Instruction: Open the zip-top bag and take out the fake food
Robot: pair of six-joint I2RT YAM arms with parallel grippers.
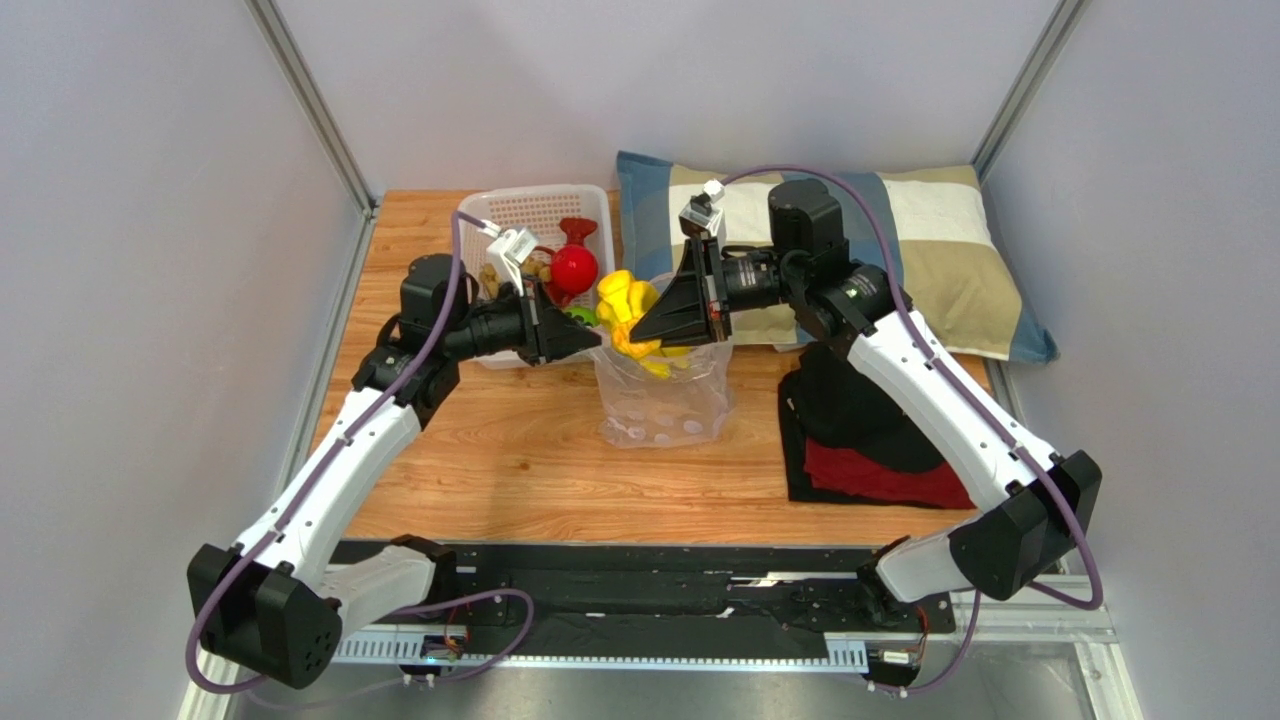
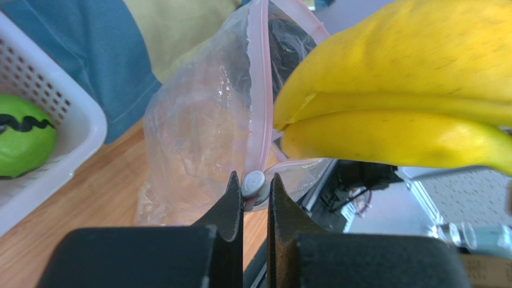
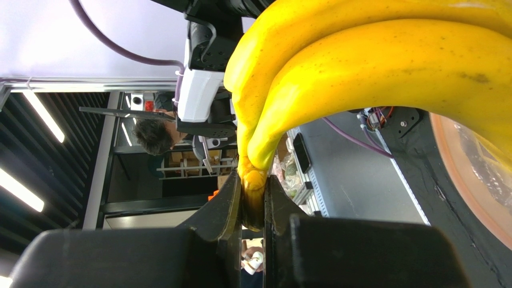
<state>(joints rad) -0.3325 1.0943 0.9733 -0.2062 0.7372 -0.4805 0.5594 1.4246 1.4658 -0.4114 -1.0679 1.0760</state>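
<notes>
Ana: Black fingers of the left gripper (image 2: 255, 193) up close, pinched on the pink zip strip of the clear dotted zip-top bag (image 2: 204, 138). Is the mouth open?

Ben: Yes. It hangs above the wooden table (image 1: 496, 450) between the arms. Fingers of the right gripper (image 3: 253, 207) squeeze the stem of the yellow plastic banana bunch (image 3: 372, 78), hanging at the mouth and not yet clear.

Ana: And the rest?

Ben: One green striped ball (image 2: 24, 135) and one red round fruit (image 1: 573, 272) sit in the white mesh basket (image 1: 526, 192) beside it. Whether anything is left inside I cannot tell. A checked pillow (image 1: 932, 225) lies behind, and nothing blocks the way.
</notes>
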